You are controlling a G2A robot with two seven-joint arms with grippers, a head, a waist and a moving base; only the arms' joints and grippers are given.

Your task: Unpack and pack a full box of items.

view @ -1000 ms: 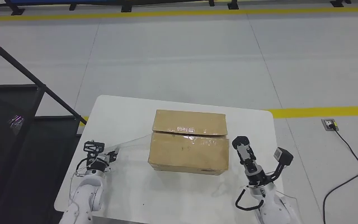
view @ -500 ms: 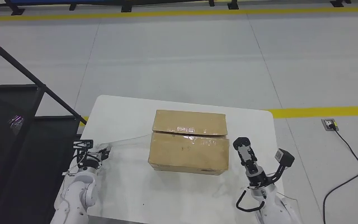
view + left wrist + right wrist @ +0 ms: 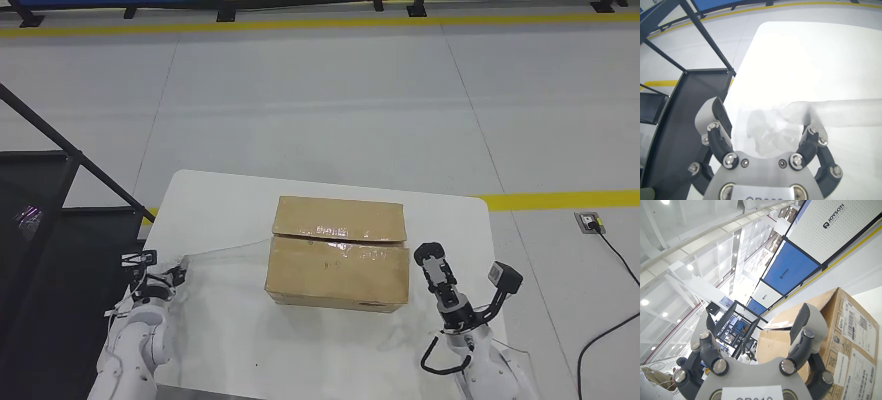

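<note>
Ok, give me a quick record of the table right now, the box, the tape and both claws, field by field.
table: white, rounded corners
box: cardboard, mid-table, flaps folded down, labels on one side
tape: clear strip running from the box top to the left claw, crumpled at that end
left claw: open, at the table edge by the black rack, tape wad between its fingers
right claw: open, empty, beside the box on the opposite side, tilted upward
</note>
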